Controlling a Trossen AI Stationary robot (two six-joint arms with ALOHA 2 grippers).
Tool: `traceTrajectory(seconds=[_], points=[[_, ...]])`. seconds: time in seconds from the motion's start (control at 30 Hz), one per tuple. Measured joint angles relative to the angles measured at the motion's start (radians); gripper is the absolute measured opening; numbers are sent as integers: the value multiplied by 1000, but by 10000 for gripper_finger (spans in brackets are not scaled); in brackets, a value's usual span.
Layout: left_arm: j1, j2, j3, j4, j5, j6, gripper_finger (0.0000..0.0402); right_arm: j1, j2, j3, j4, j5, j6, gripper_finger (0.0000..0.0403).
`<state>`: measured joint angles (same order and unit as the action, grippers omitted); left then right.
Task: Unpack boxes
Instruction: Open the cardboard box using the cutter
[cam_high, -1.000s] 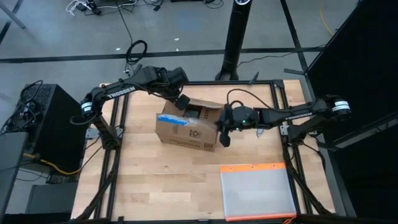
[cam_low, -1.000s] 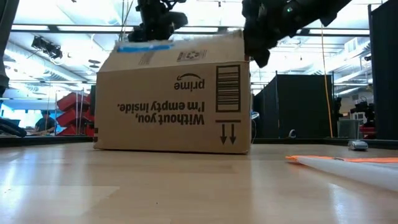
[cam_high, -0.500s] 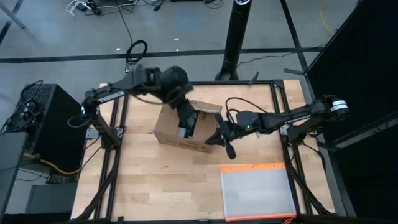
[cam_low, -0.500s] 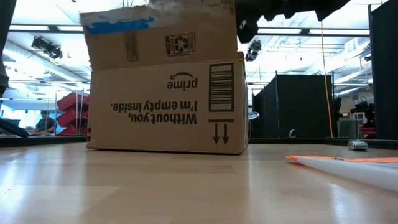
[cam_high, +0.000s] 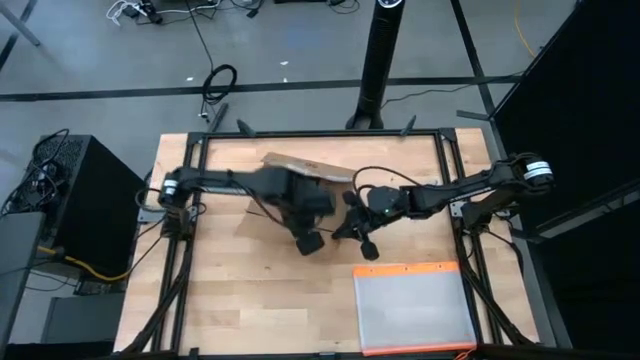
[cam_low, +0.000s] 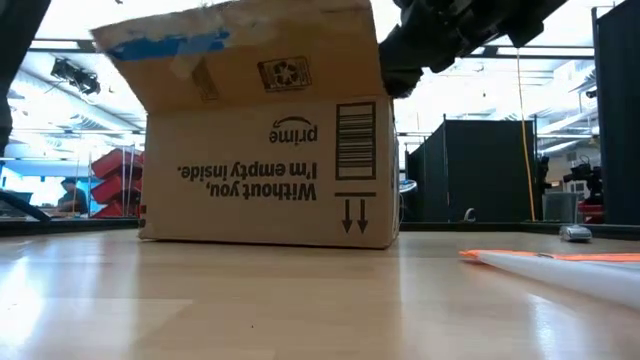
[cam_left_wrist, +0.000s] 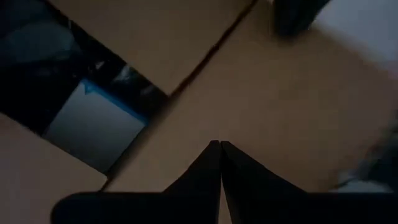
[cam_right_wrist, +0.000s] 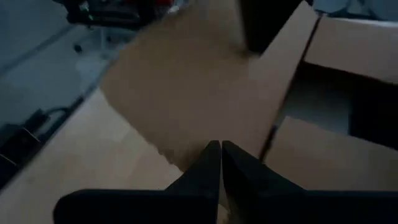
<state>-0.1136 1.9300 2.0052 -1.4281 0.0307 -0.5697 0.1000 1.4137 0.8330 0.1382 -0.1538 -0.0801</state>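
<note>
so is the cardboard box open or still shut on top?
Open. The cardboard box has a top flap raised and tilted in the low view, and the left wrist view looks into its dark interior past parted flaps.

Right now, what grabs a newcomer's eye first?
The brown cardboard shipping box mid-table, print upside down, one flap with blue tape lifted. Both dark arms crowd over it, the left pincer and right pincer shut. A clear pouch with orange edge lies nearer the front right.
</note>
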Motion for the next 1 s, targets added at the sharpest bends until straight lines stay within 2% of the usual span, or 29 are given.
traceTrajectory(seconds=[0.17, 0.37, 0.93, 1.0], points=[[-32, 73, 0, 5, -88, 1, 1, -27, -57, 0, -88, 101, -117, 0], [-52, 120, 0, 20, -99, 29, 1, -119, -78, 0, -165, 213, -225, 0], [-59, 120, 0, 20, -90, 21, 1, -544, -69, 0, -72, 173, -278, 0], [-59, 120, 0, 20, -89, 19, 1, -581, -69, 0, -61, 140, -260, 0]])
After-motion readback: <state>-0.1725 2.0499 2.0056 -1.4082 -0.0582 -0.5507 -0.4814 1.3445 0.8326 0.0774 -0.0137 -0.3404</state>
